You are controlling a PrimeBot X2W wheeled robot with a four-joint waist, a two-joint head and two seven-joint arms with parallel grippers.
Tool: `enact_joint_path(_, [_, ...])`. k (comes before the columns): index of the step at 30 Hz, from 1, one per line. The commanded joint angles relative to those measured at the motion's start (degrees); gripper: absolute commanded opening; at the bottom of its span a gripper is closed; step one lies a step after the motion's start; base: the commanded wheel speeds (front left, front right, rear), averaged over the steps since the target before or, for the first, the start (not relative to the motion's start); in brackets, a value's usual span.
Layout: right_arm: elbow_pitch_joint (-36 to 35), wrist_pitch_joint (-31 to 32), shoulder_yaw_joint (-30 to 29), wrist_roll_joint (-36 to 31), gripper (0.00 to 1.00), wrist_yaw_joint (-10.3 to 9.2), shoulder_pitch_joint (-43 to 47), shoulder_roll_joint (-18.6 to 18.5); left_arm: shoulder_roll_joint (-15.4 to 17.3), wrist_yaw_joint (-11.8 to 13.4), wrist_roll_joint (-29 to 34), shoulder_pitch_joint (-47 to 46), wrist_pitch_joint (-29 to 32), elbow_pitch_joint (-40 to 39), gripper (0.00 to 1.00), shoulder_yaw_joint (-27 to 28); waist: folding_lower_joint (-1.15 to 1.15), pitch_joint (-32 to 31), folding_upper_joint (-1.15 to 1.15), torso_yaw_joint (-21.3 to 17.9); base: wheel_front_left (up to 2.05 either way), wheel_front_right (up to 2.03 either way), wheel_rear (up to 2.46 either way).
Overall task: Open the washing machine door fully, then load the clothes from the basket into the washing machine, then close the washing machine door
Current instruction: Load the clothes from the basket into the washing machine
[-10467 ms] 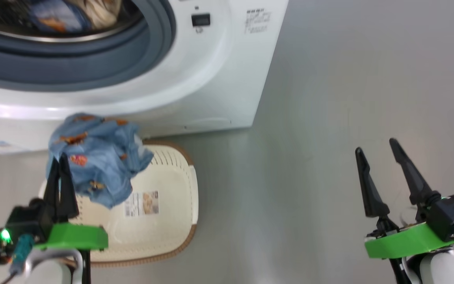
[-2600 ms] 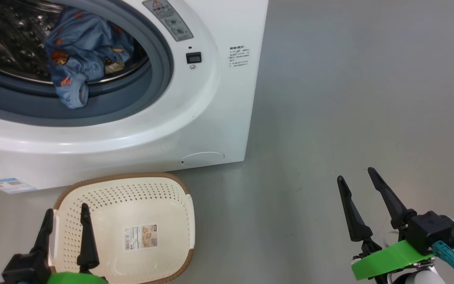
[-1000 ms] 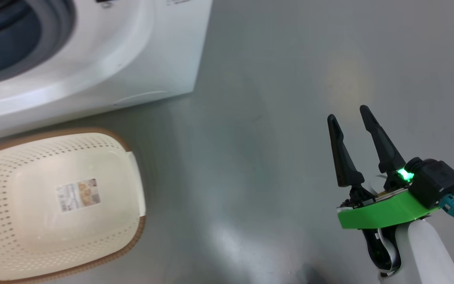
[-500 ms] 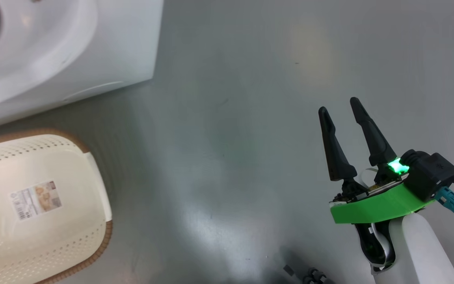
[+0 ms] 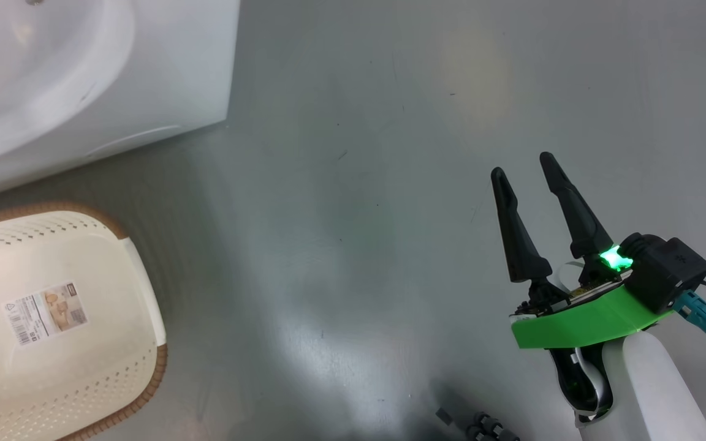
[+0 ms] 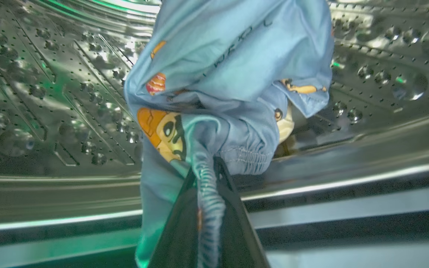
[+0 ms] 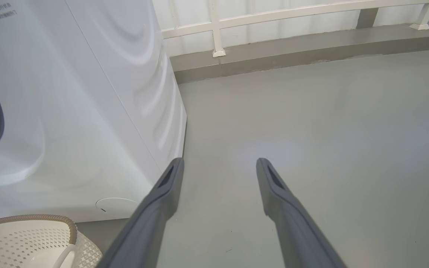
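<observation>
Clamped left gripper shut on elastic hem of clothes, blue bundle bunched just beyond fingertips, inside drum of washing machine. Hung right gripper spread wide above floor, basket well apart, leftward.

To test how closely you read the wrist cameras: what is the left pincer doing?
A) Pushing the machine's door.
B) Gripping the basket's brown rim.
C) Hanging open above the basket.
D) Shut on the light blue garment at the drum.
D: the left wrist view shows the left pincer shut on the gathered hem of the light blue garment, with the steel drum behind.
</observation>
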Motion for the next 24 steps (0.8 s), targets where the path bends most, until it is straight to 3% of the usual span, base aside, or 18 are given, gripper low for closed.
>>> enact_joint_path(1, [-1.43, -0.69, 1.06, 0.45, 1.0, 0.09, 0.44, 0.04, 3.58, -0.2, 0.25, -2.27, -2.19, -1.14, 0.0, 2.37, 0.0, 0.25, 0.0, 0.09, 0.0, 0.0, 0.0])
enact_joint_path(8, [-1.76, -0.69, 1.61, 0.59, 1.0, 0.09, -0.2, 0.04, 2.98, -0.75, 0.58, -6.95, -11.01, 1.29, 0.0, 3.76, 0.0, 1.51, 0.0, -0.62, 0.0, 0.0, 0.0])
enact_joint_path(15, [-1.9, -0.69, 2.51, 1.54, 1.0, 0.09, -1.17, 0.04, 2.36, -1.07, 2.41, -15.62, -27.69, 10.08, 0.0, 5.33, 0.0, 3.96, 0.0, -3.55, 0.0, 0.0, 0.0])
enact_joint_path(22, [-1.68, -0.69, 2.83, 1.77, 1.0, 0.09, -1.22, 0.04, 0.62, -2.75, 2.34, -19.33, -35.89, 18.42, 0.0, 5.06, 0.0, 4.61, 0.0, -4.61, 0.0, 0.0, 0.0])
enact_joint_path(24, [-1.71, -0.69, 2.8, 1.73, 1.0, 0.09, -1.24, 0.04, 0.25, -2.87, 2.65, -20.08, -36.99, 20.38, 0.14, 4.6, 0.0, 4.71, 0.0, -4.7, 0.0, 0.0, 0.0])
